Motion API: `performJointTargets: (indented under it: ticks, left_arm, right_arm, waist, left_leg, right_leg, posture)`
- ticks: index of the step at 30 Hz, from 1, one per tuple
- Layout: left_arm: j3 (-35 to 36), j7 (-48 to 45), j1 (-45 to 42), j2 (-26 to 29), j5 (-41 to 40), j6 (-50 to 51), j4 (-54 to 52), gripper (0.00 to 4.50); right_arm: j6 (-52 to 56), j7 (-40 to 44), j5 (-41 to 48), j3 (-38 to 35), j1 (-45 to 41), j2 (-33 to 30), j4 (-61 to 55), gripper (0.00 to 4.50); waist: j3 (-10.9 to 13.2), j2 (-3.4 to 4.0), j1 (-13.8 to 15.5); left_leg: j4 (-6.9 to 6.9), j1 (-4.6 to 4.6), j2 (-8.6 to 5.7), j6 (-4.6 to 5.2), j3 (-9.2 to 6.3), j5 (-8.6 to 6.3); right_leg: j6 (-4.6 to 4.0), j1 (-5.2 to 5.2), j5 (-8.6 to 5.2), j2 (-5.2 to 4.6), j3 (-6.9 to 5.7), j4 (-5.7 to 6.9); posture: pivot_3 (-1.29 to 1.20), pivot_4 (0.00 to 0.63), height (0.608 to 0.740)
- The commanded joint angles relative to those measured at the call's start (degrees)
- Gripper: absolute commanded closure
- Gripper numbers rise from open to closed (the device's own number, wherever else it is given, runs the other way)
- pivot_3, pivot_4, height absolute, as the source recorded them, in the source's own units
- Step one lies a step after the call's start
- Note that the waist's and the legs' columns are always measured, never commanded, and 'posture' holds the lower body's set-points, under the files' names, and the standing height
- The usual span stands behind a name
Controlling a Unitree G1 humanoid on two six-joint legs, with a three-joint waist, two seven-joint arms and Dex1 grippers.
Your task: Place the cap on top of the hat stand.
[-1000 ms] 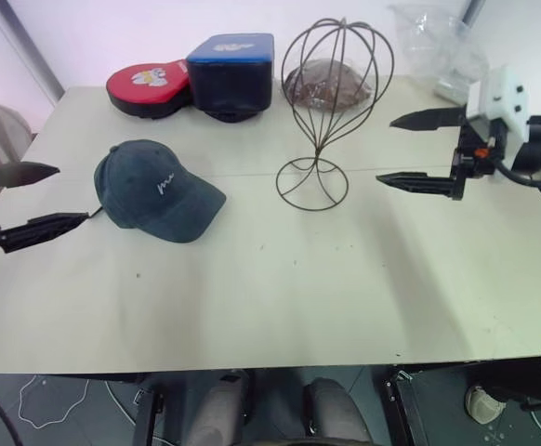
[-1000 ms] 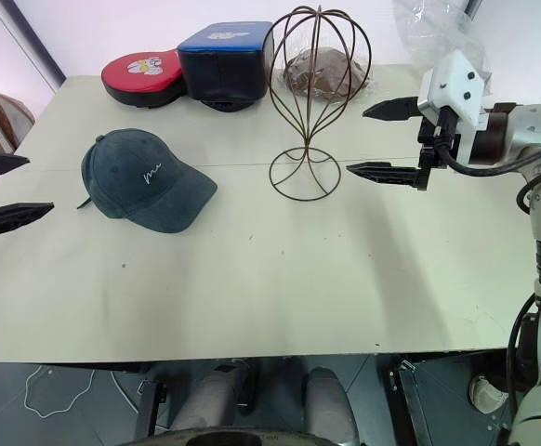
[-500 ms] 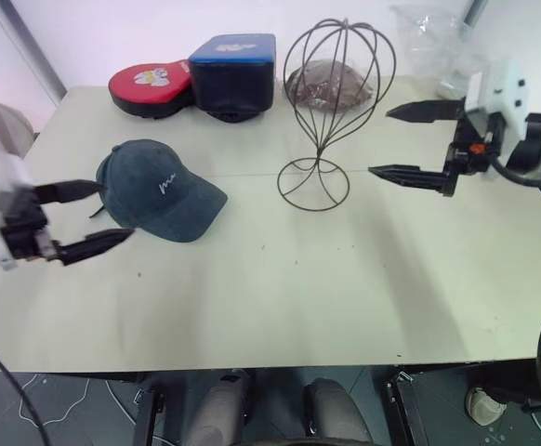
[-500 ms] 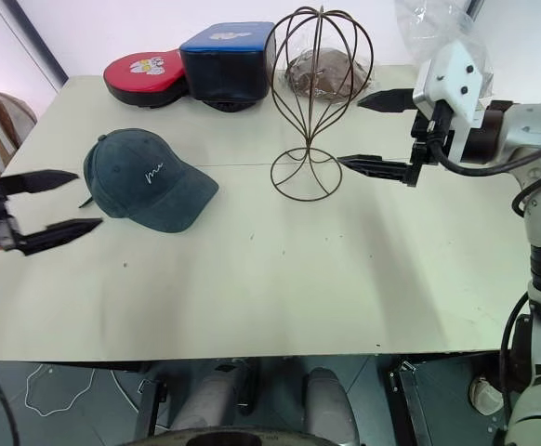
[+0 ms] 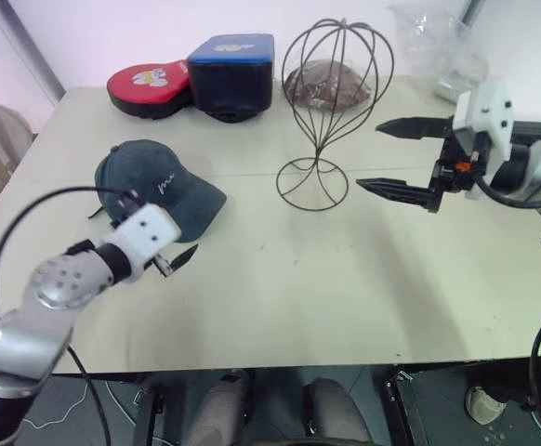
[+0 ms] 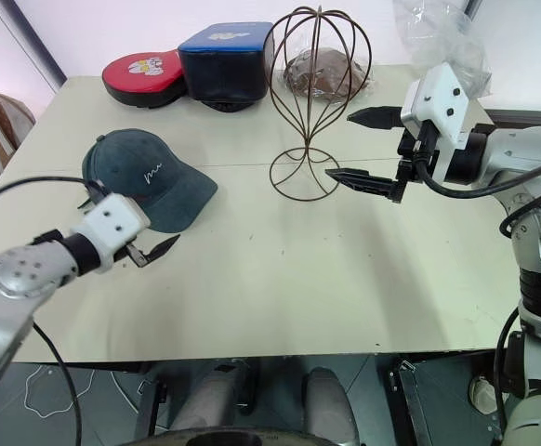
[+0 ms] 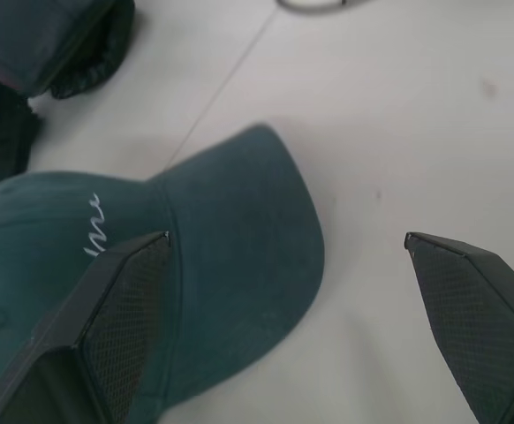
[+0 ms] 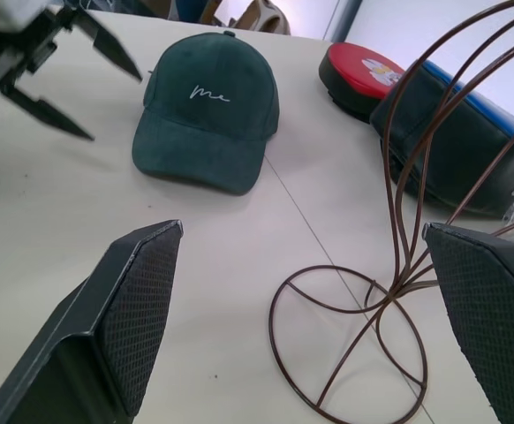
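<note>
The cap [image 5: 157,190] lies flat on the worktop [image 5: 345,279], on my left side, brim pointing toward the middle of the worktop and its white script facing up. My left gripper [image 7: 297,291] is low over the worktop right at the cap's near edge, fingers spread wide apart and holding nothing. In the left wrist view one finger [image 7: 116,318] stands over the crown by the script, the other [image 7: 473,318] over bare worktop beyond the brim, so the brim lies between them; I cannot tell whether either finger touches the fabric.

The stand [image 5: 331,111] is upright near the middle of the worktop, to the right of the cap and apart from it, its globe cage bare. My right gripper [image 5: 396,153] hangs above the worktop just to the right of the stand, pointing toward it, fingers wide apart and empty. In the right wrist view the stand's looped base [image 8: 350,340] sits between my two fingers [image 8: 129,309], not touching them.

Along the far edge are a red pad [image 5: 148,85], a dark case with a blue top [image 5: 231,72], a brown lump [image 5: 326,85] behind the stand, and a clear plastic bag [image 5: 438,42].
</note>
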Motion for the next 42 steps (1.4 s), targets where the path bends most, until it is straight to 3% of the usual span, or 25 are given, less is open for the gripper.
performJointTargets:
  ticks: [1, 15, 26, 42]
  left_arm:
    - [-0.21, 4.17, 1.08, 1.50, 9.91, -3.95, -1.82, 0.00]
    - [-7.14, 3.71, 0.94, -5.60, 21.59, -9.66, 2.05, 0.00]
    - [-14.81, 4.62, -4.42, -11.30, 32.30, -13.36, 14.10, 0.00]
    - [-15.23, 15.11, -7.49, -17.33, 40.42, -23.70, 31.57, 0.00]
  right_arm:
    - [0.37, -1.47, 1.54, -2.09, 0.16, 0.42, -2.67, 0.04]
    - [1.53, -1.97, 2.40, -0.11, -0.71, 0.60, -3.24, 0.04]
    - [2.86, -1.57, 2.38, 1.05, -3.06, 0.21, -3.56, 0.04]
    - [5.36, -2.91, 2.78, -0.66, -2.96, -0.69, -5.65, 0.04]
  waist:
    - [0.00, 0.00, 0.09]
    - [0.00, 0.00, 0.12]
    - [-0.02, -0.02, 0.13]
    - [-0.10, 0.05, 1.44]
  left_leg:
    - [0.00, 0.00, 0.00, 0.00, 0.00, 0.00]
    - [0.02, 0.00, -0.01, 0.00, 0.00, 0.00]
    - [0.05, 0.00, -0.03, 0.01, -0.02, 0.00]
    - [0.54, 0.03, -0.06, 0.05, -0.14, -0.04]
  right_leg:
    - [0.00, -0.01, 0.00, 0.00, 0.00, 0.00]
    - [0.00, 0.02, 0.00, -0.01, -0.03, 0.00]
    - [0.03, 0.04, 0.01, -0.01, -0.07, 0.00]
    - [0.12, 0.19, 0.06, -0.01, -0.15, 0.19]
  posture:
    - [0.00, 0.150, 0.740]
    - [0.00, 0.150, 0.740]
    - [0.00, 0.150, 0.740]
    - [0.00, 0.150, 0.740]
